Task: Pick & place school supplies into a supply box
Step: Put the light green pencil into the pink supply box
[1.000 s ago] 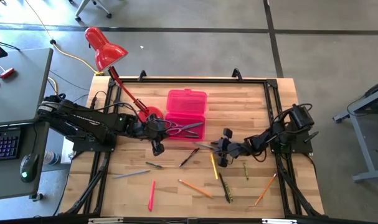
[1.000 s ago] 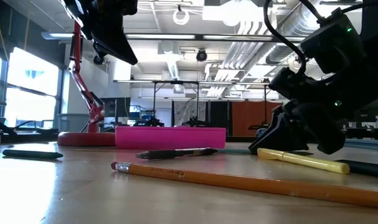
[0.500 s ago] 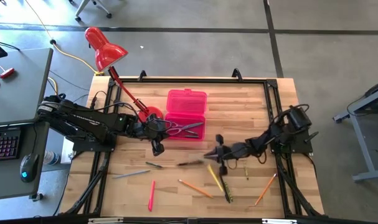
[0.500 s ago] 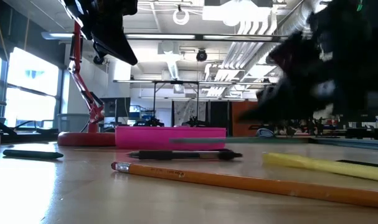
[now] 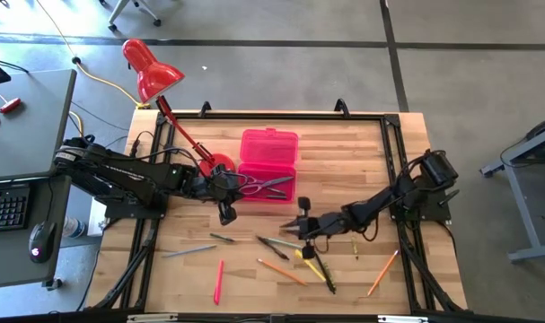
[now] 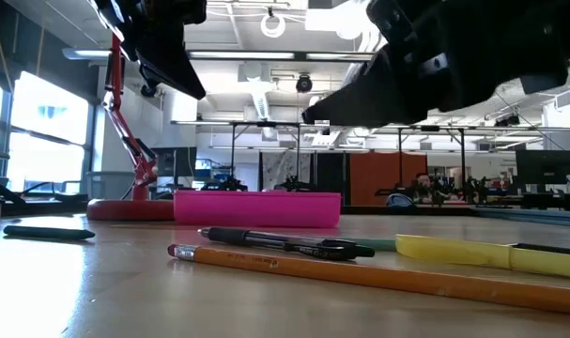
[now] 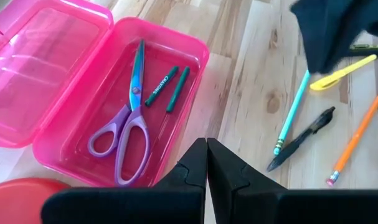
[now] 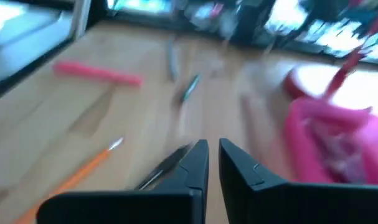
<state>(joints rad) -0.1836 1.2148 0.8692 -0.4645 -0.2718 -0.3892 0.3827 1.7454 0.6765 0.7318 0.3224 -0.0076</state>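
The supply box [image 5: 268, 148], a hot-pink case, lies open at mid-table. Purple-handled scissors [image 7: 129, 124] and two green crayons [image 7: 170, 87] lie in it. Loose school supplies rest flat on the wood: a dark pen [image 5: 274, 248], a teal pencil [image 7: 292, 112], a yellow highlighter [image 5: 303, 256], orange pencils [image 5: 281, 271] and a pink-red pen [image 5: 218, 281]. My right gripper [image 8: 213, 152] hangs above the pens, right of the box, its fingers all but together with nothing between them. My left gripper [image 7: 206, 149] is shut and hovers over the box's near left corner.
A red desk lamp [image 5: 151, 72] reaches in from the far left; its round base [image 5: 220, 164] stands against the box's left side. Another dark pen [image 5: 324, 272] and an orange pencil [image 5: 382, 274] lie near the front right. Bare wood shows along the far right.
My right gripper has risen off the table and gone toward its left edge. The dark pen has slid toward the near edge and turned about. The yellow highlighter has shifted nearer too.
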